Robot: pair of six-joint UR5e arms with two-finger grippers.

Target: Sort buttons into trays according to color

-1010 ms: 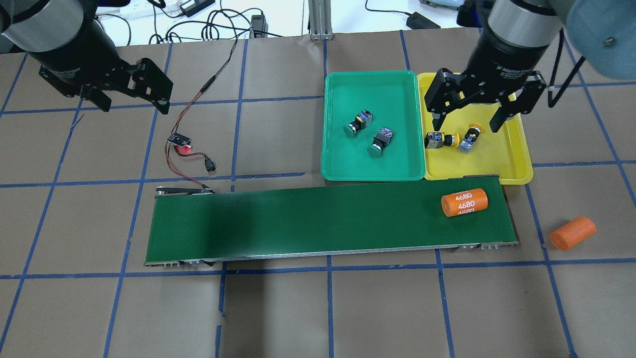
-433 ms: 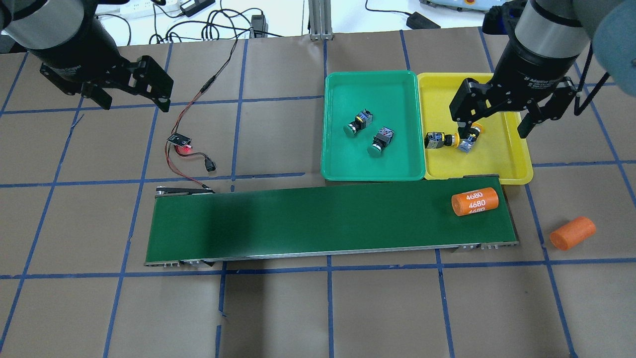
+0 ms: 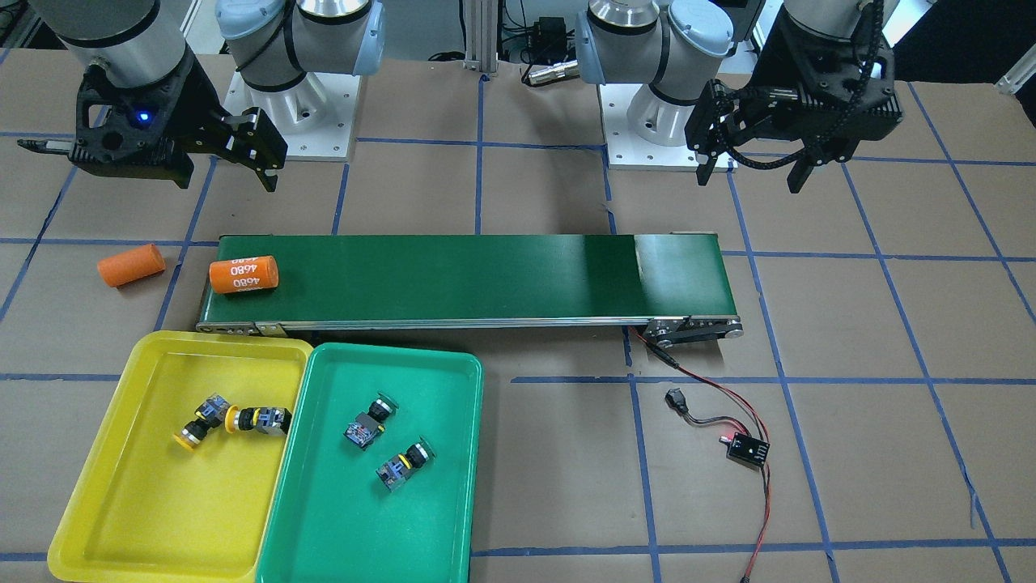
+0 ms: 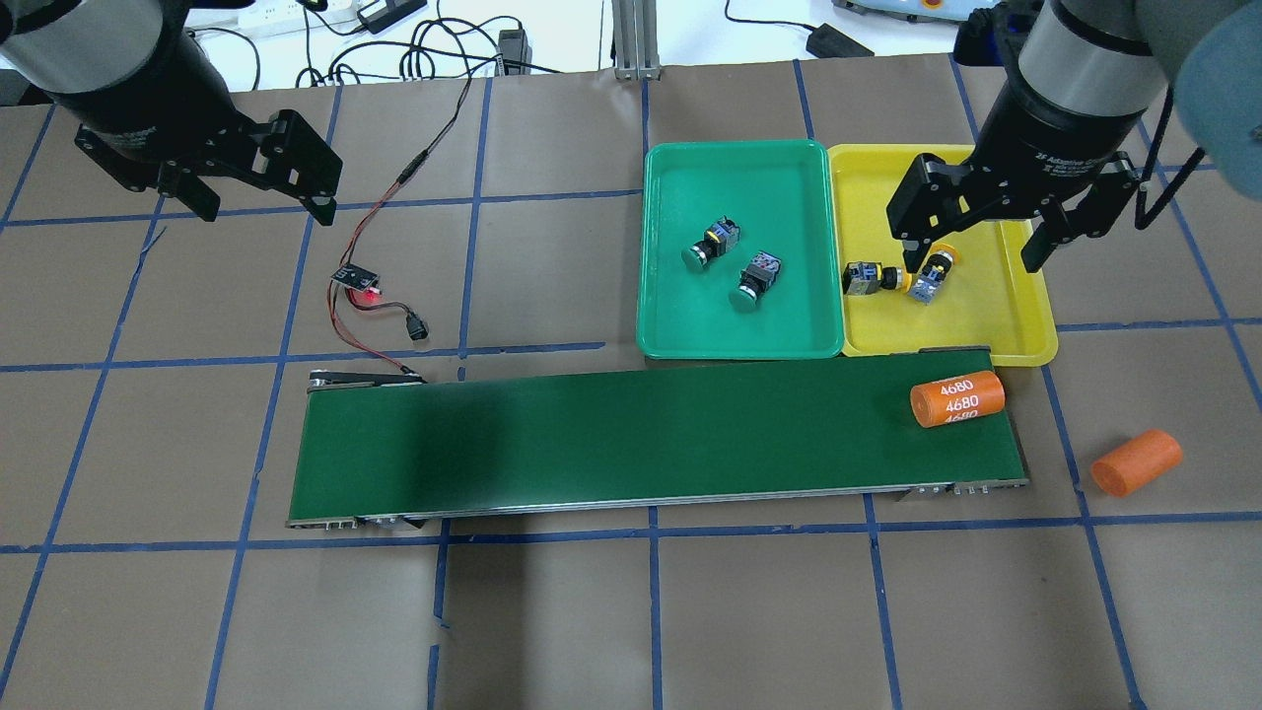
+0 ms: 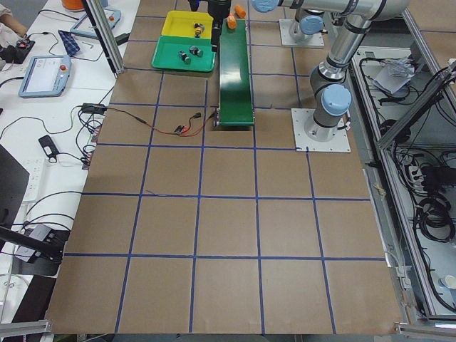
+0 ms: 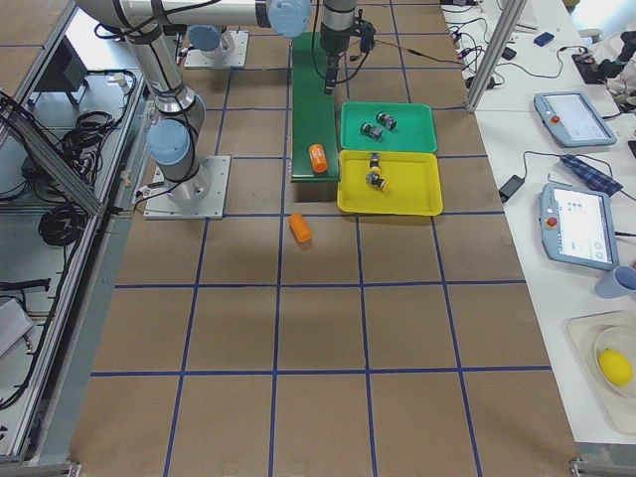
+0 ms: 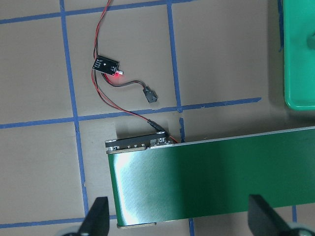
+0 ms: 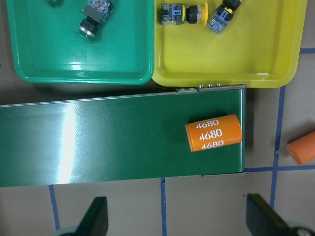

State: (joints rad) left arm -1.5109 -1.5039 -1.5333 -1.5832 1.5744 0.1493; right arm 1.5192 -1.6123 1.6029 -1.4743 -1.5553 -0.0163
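Note:
The green tray (image 4: 739, 182) holds two green-capped buttons (image 4: 710, 245) (image 4: 754, 279) lying on their sides. The yellow tray (image 4: 986, 320) beside it holds two yellow-capped buttons (image 4: 868, 277) (image 4: 932, 274), touching each other near its left wall. My right gripper (image 4: 974, 248) is open and empty, hovering above the yellow tray; its wrist view shows both trays and the yellow buttons (image 8: 184, 13). My left gripper (image 4: 261, 205) is open and empty, high over the table's far left, away from the trays.
A long dark-green conveyor belt (image 4: 641, 434) lies in front of the trays. An orange cylinder marked 4680 (image 4: 956, 399) sits at its right end. A second orange cylinder (image 4: 1136, 462) lies on the table to the right. A small sensor board with wires (image 4: 360, 279) lies left of the green tray.
The orange cylinder on the belt has travelled right toward the belt's end. My right gripper has shifted right over the yellow tray, staying open. The left arm has barely moved.

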